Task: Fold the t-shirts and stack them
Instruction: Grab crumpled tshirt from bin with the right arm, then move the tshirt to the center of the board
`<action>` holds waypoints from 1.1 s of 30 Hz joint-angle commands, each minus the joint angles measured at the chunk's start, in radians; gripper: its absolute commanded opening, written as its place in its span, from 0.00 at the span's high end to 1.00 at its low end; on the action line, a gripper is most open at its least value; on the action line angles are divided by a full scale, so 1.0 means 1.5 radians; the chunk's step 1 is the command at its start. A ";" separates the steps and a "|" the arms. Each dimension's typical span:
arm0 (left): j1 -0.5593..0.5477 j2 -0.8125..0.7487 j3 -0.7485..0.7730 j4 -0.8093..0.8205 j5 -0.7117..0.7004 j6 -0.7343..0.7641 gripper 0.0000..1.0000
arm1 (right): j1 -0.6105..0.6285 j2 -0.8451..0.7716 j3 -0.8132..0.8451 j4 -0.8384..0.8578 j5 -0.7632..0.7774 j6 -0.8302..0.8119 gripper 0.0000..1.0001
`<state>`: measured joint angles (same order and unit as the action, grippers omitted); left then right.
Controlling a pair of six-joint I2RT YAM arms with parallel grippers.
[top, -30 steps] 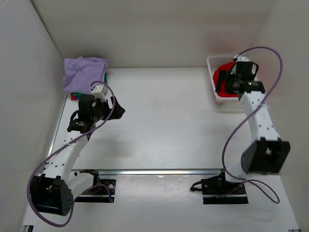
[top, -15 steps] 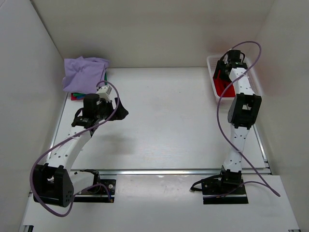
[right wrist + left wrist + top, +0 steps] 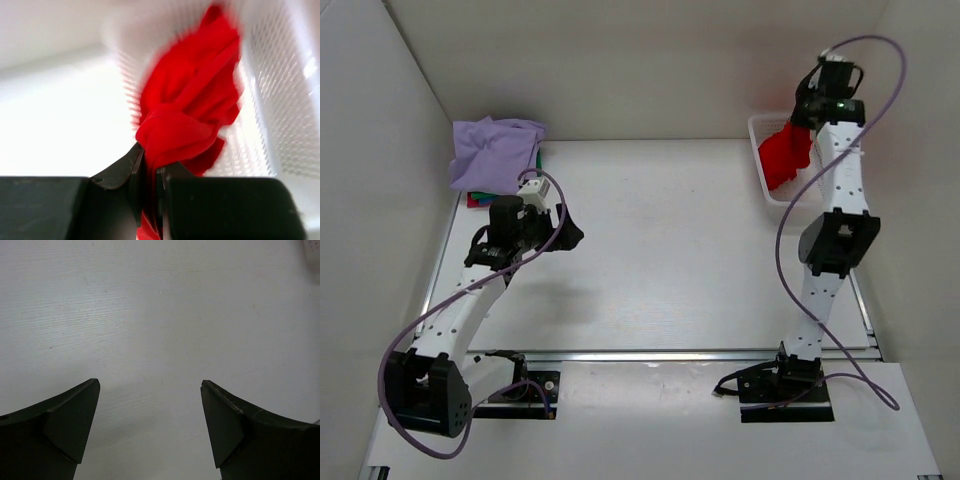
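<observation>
Hoisting the bright red cloth t-shirt (image 3: 187, 110) pinched in our right gripper (image 3: 149, 167), we should clear the white plastic mesh basket (image 3: 285, 100) before meeting our wide-open left gripper (image 3: 150, 386).

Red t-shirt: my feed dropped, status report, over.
Right claw shut on red t-shirt, cloth hanging over the white basket. Left claw open, empty, above the table. Nothing in the way.

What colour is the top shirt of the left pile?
The shirt is pale lavender; top external view.
</observation>
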<state>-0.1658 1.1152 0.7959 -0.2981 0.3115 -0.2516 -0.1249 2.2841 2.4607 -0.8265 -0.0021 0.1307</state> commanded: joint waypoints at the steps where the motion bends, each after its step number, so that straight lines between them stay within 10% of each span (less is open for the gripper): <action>1: 0.002 -0.049 0.016 -0.015 -0.013 0.015 0.07 | 0.020 -0.245 -0.002 0.077 -0.085 0.001 1.00; 11: 0.033 -0.199 0.004 -0.054 -0.171 -0.045 0.02 | 0.389 -0.532 -0.216 0.117 0.113 -0.044 1.00; 23: 0.022 -0.202 0.023 -0.088 -0.167 -0.007 0.02 | 0.378 -0.468 -0.501 0.227 -0.065 0.037 0.98; 25: 0.006 -0.190 0.009 -0.085 -0.107 0.011 0.02 | 0.386 -0.372 -0.441 0.161 -0.018 0.013 0.56; 28: -0.027 -0.172 -0.019 -0.092 -0.069 0.040 0.01 | 0.381 -0.303 -0.367 0.084 0.052 0.004 0.24; 33: -0.127 -0.119 -0.101 -0.055 -0.053 0.013 0.01 | 0.348 -0.363 -0.459 0.115 0.055 0.012 0.26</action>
<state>-0.2649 0.8867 0.6937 -0.4023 0.1719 -0.2264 0.4324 1.8786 1.7905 -0.6853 0.0410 0.1497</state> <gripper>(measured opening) 0.986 0.747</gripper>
